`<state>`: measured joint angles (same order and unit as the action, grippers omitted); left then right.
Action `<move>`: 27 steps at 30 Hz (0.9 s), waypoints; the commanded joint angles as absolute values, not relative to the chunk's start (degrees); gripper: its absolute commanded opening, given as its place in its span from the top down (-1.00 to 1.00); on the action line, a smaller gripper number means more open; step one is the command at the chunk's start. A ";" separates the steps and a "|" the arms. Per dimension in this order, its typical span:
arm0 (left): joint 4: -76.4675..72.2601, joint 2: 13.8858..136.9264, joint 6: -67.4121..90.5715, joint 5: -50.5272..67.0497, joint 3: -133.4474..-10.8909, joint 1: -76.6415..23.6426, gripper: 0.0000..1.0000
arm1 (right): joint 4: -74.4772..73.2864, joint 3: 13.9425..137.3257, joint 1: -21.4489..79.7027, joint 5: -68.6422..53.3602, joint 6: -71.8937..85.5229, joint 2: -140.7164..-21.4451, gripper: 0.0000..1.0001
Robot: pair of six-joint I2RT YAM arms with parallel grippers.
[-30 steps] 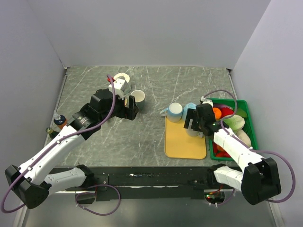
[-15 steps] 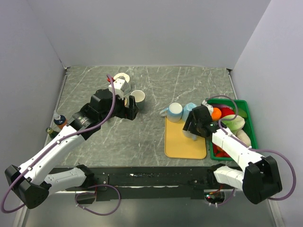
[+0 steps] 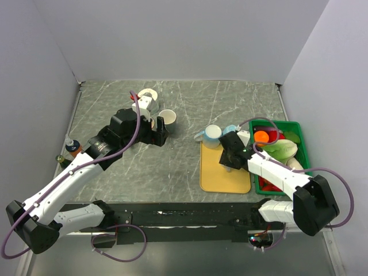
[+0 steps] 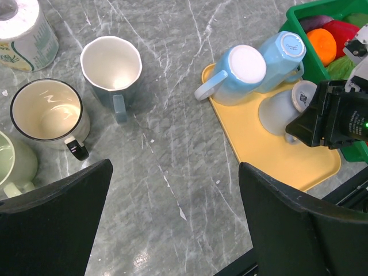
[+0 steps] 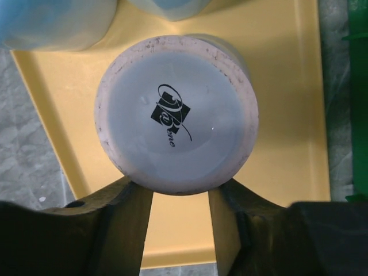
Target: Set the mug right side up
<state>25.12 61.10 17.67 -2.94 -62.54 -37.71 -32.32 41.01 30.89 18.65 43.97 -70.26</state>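
The pale grey ceramic mug (image 5: 177,112) stands upside down on the flat yellow plastic tray (image 5: 282,86), at the right side of the tabletop (image 3: 184,167). Its round base with a dark printed logo faces up, into the right wrist camera. The right hand (image 5: 180,192) is at its near side, with its two black fingers (image 5: 123,215) apart, one at each side of the near edge of the base. I see no clamping; the mug is not yet held.

Just beyond it on the tray, at the far side, two light blue mugs (image 4: 241,72) are also upside down and lean close together. The nearer of them is just beside the grey mug. To the right of the tray is a green plastic basket (image 3: 303,155) with toy fruits and vegetables.

I judge that the step in hand is the grasp. The fingers are already down at the wall of the mug and are closing; the next move calls for lifting it free of the tray and rotating the wrist a half turn. The neighbouring blue mugs leave little room, so the fingers must close carefully.

The left hand (image 4: 172,218) hangs over the left part of the tabletop, fingers wide apart and empty, near three upright mugs (image 4: 112,66).
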 commanded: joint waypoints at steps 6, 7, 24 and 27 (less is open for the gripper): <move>24.17 60.64 18.02 -2.46 -62.31 -38.32 -0.93 | -36.21 46.40 32.25 24.17 46.32 -74.27 0.27; 24.26 60.64 18.02 -2.46 -62.31 -38.32 -0.93 | -36.21 46.58 32.26 24.17 46.23 -74.70 0.31; 24.52 61.35 18.46 -1.85 -62.32 -38.50 -0.93 | -34.81 47.20 33.13 21.71 43.69 -75.68 1.00; 24.43 61.61 18.54 -0.97 -62.40 -38.50 -0.93 | -33.23 47.20 34.10 19.61 42.11 -72.00 1.00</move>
